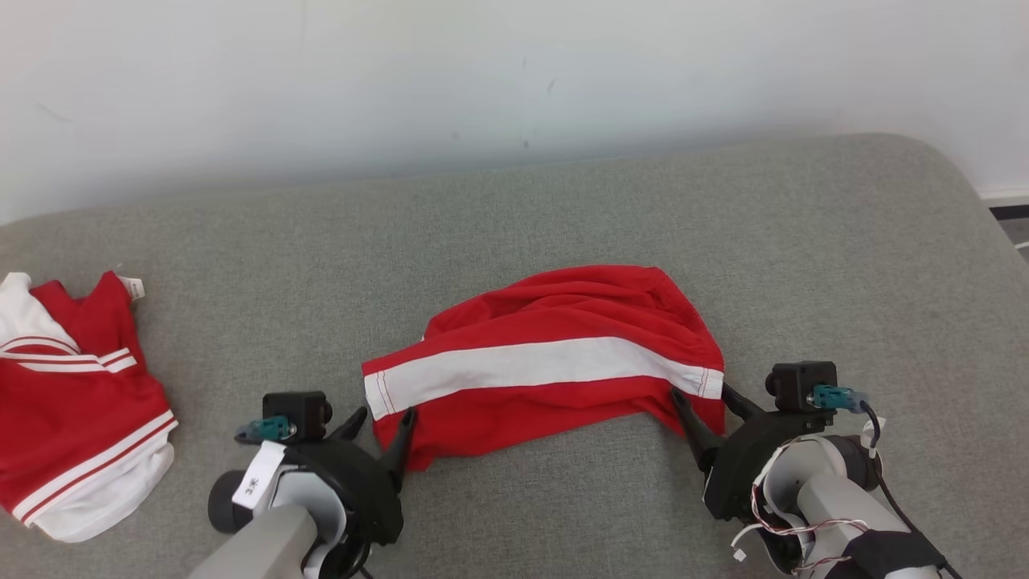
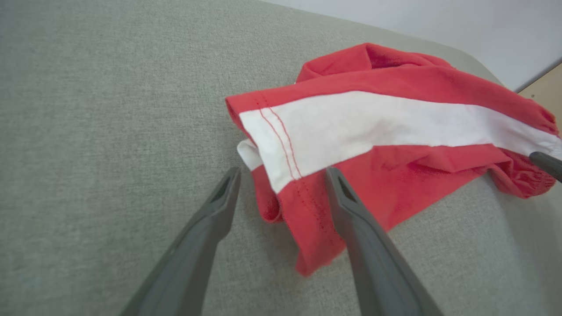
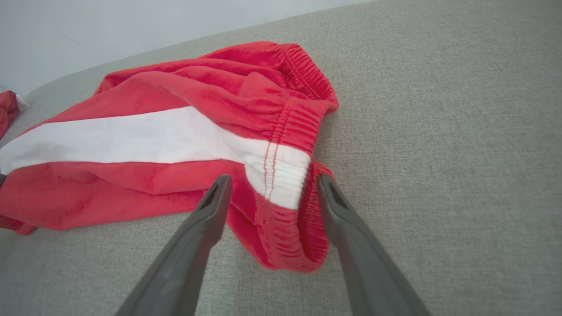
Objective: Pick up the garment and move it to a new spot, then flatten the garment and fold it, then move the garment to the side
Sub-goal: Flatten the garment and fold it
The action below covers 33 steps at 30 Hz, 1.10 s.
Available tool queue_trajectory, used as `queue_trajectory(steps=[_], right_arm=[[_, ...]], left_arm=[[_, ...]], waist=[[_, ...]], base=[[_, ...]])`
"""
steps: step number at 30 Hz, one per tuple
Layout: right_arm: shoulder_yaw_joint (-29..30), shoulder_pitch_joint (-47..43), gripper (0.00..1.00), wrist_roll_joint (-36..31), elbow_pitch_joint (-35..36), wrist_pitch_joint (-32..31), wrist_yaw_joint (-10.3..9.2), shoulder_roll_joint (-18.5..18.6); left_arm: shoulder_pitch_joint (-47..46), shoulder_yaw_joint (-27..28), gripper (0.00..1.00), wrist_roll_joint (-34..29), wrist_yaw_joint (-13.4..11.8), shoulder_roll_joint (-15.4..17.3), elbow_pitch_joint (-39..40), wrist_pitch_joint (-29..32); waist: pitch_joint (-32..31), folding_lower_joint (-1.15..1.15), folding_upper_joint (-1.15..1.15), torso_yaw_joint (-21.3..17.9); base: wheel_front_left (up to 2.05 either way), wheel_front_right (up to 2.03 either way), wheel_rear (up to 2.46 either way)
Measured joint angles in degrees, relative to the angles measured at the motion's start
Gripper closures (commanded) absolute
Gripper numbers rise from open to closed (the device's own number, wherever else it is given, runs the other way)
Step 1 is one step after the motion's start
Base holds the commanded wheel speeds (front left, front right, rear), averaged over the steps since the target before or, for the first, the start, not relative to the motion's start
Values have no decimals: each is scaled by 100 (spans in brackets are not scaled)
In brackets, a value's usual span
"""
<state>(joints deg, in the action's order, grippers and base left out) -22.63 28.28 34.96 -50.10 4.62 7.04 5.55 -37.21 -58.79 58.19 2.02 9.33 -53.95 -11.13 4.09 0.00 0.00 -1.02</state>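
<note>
One pair of red shorts (image 1: 555, 354), white-striped, lies crumpled mid-way across the grey cushion (image 1: 563, 209). The left gripper (image 1: 386, 414) straddles the leg hem and the right gripper (image 1: 699, 392) the waistband, both spread wide and holding nothing. Pinching only one layer risks lifting the shorts twisted. A careless set-down could land on the second garment (image 1: 72, 402), well apart at the left.

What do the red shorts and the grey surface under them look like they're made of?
Red shorts: soft matte knit, probably cotton jersey or fleece; it creases loosely, and the waistband is gathered and ribbed like elastic.
Grey surface: matte woven upholstery-type cloth with a fine heathered weave. What lies under it cannot be told.
</note>
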Motion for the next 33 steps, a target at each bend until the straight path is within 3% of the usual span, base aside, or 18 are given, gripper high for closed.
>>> queue_trajectory(steps=[7, 8, 9, 11, 13, 14, 15, 33], right_arm=[[-124, 68, 0, -140, 88, -8, -62, -2], [-142, 70, 15, -146, 100, -10, -88, -4], [-158, 70, 54, -163, 107, -19, -100, -5], [-188, 71, 59, -189, 140, -57, -108, -5], [-202, 72, 49, -230, 169, -58, -152, -3], [-193, 71, 11, -231, 178, -57, -158, 8], [-194, 71, 0, -232, 182, -58, -182, 16], [-332, 21, 0, -400, 411, -116, -355, 110]], left_arm=[[-271, -151, 0, -286, -240, 32, 58, -5], [-315, -171, 0, -335, -276, 42, 57, -5], [-344, -207, 0, -372, -310, 52, 57, 1], [-357, -334, 0, -513, -445, 86, 52, 1], [-386, -490, 0, -722, -602, 109, 47, 1], [-405, -516, 0, -782, -645, 103, 44, 1], [-417, -509, 0, -775, -654, 103, 68, 0], [-152, -545, 0, -821, -813, 44, 398, 3]], waist=[[126, 0, 0, 2], [139, 0, 0, -2], [148, 0, 0, -5], [165, 0, 0, -14], [176, 0, 0, -19], [177, 0, 0, -15], [178, 0, 0, -4], [49, 0, 0, 142]], base=[[0, 0, 0], [0, 0, 0], [0, 0, 0], [0, 0, 0], [0, 0, 0], [0, 0, 0], [0, 0, 0], [0, 0, 0]])
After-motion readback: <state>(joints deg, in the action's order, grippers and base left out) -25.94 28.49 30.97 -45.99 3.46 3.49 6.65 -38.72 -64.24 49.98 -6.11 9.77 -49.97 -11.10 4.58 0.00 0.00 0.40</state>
